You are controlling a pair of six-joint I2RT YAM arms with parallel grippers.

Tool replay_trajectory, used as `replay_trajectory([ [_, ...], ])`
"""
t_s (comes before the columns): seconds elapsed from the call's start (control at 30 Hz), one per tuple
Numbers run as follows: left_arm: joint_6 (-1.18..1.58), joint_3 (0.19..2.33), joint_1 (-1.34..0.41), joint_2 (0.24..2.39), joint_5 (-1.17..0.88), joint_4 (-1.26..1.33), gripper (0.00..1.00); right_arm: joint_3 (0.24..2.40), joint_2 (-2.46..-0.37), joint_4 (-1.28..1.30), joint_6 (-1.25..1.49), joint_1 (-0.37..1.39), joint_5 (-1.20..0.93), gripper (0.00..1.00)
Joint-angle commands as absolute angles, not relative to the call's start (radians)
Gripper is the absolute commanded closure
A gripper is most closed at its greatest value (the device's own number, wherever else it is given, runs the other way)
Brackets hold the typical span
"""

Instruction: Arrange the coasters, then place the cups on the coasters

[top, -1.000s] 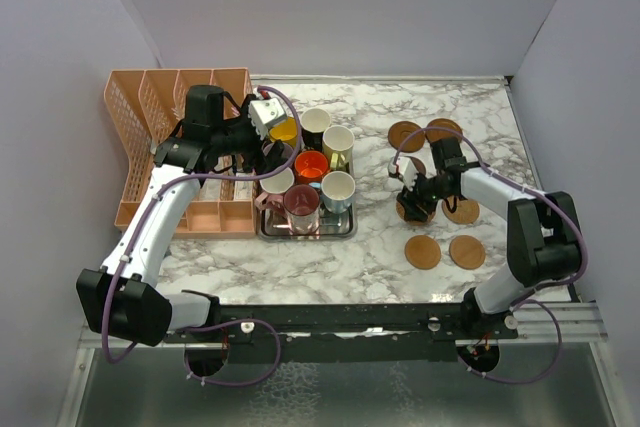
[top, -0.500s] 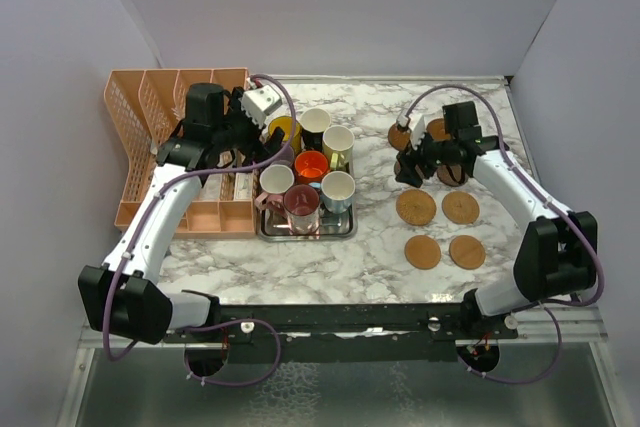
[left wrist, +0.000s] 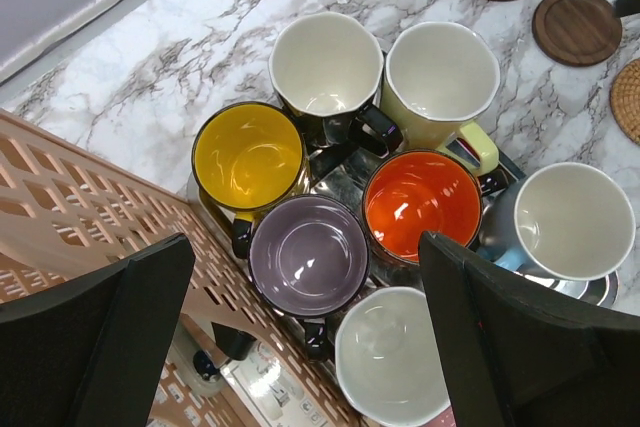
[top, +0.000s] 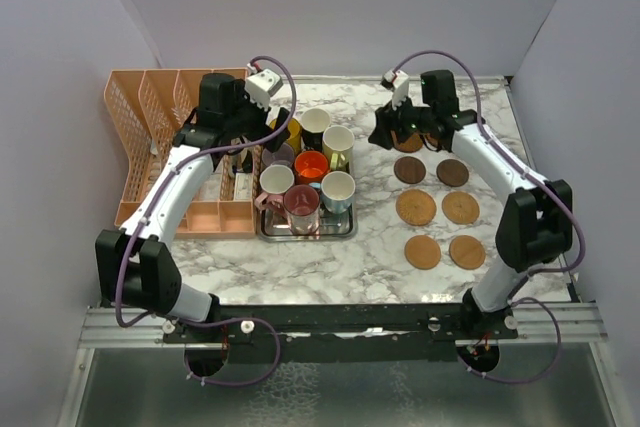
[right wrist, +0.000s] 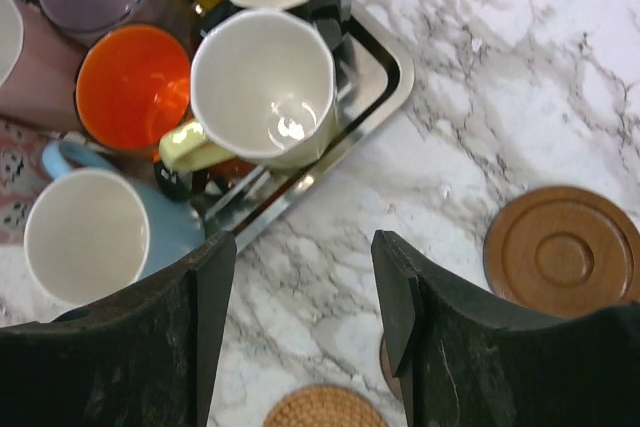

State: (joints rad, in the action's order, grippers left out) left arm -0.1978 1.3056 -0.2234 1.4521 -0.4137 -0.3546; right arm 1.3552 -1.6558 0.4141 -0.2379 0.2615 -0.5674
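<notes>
steel tray (top: 310,234) holds eight cups (top: 338,187); six coasters (top: 416,207) lie unobscured; left tool (left wrist: 302,247) and right tool (right wrist: 300,242) gape empty.

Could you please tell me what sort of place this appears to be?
Probably a robotics lab test cell, not a home kitchen: plain walls box in a marble-patterned table, and two robot arms are mounted on a metal rail at its edge.

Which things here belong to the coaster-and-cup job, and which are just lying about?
Part of the job:
- cups, bunched together left of centre
- coasters, lying flat on the right side

Just lying about:
- steel tray under the cups
- peach plastic rack at the left
- marble table under it all
</notes>
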Motion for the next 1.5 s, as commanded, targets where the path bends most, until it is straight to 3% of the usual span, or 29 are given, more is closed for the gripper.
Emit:
replay_trajectory([
  [0.0,-0.172,1.264,-0.221,1.389,-0.448,-0.280,0.01,1.499,-1.778,0.394,-0.160,0.324,-0.468,0.43],
  [0.5,-0.188,1.240,-0.224,1.336,-0.431,-0.286,0.01,1.925,-2.117,0.627,-0.153,0.444,-0.277,0.54],
  [0.83,-0.219,1.227,-0.224,1.314,-0.414,-0.299,0.01,1.912,-2.148,0.665,-0.172,0.446,-0.255,0.58],
  [1.33,-0.230,1.224,-0.224,1.323,-0.420,-0.300,0.01,2.000,-2.231,0.699,-0.147,0.459,-0.253,0.76],
  [1.47,-0.235,1.225,-0.224,1.322,-0.419,-0.300,0.01,2.002,-2.223,0.703,-0.147,0.459,-0.246,0.86],
])
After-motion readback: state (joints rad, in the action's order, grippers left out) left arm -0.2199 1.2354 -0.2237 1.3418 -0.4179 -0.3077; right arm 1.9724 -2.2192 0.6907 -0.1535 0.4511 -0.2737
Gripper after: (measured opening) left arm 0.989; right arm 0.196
